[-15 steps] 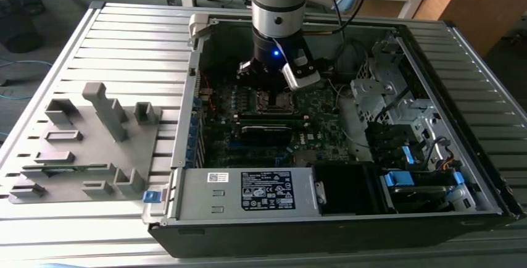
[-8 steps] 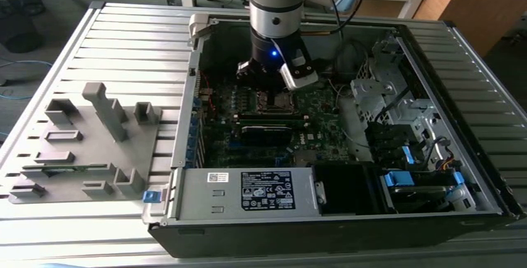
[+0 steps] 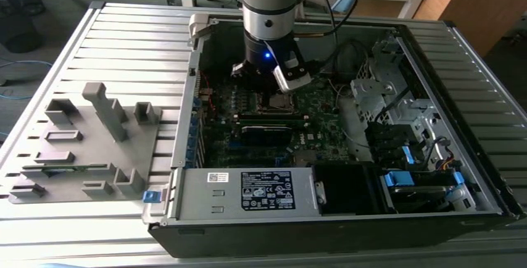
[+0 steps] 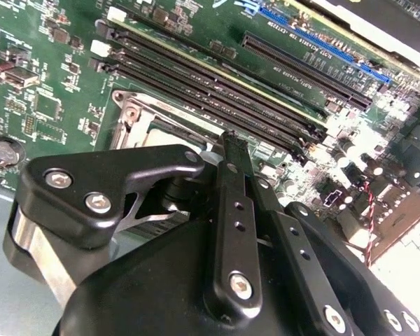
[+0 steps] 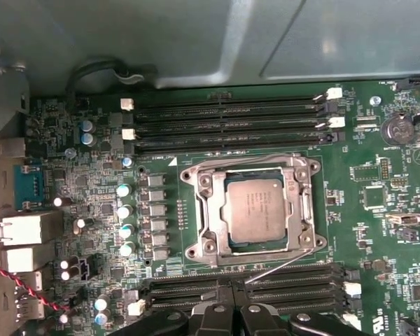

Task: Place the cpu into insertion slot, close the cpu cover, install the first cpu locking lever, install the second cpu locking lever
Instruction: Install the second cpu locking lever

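Motherboard (image 5: 378,196): cpu (image 5: 255,208) just beyond gripper (image 5: 231,311).

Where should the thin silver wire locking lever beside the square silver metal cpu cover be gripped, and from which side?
Probably near its free end. In the first wrist view the thin silver wire locking lever slants away from the square silver metal cpu cover, over the long black memory slots. Come from that slot side, where the gripper is.
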`<state>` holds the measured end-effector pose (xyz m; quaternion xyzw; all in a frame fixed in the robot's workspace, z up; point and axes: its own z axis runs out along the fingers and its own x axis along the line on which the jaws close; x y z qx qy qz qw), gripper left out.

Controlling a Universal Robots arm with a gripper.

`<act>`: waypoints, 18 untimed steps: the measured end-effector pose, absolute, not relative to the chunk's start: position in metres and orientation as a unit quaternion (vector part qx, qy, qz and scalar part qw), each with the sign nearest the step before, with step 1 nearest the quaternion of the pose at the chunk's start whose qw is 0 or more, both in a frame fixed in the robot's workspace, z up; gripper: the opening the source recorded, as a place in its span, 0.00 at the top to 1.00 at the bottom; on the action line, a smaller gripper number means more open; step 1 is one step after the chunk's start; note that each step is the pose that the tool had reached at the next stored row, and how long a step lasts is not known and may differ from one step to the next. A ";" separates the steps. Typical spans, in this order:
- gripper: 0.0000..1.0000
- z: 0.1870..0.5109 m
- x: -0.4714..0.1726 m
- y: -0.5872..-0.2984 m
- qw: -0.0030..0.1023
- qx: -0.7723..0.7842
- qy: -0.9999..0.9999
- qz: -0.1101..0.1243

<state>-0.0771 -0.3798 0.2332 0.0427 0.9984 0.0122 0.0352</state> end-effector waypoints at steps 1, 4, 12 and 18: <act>0.89 0.232 -0.078 -0.380 0.035 0.043 0.998 0.012; 0.89 0.229 -0.079 -0.380 0.035 0.043 0.998 0.012; 0.89 0.227 -0.080 -0.380 0.035 0.043 0.998 0.012; 0.89 0.227 -0.080 -0.380 0.035 0.043 0.998 0.012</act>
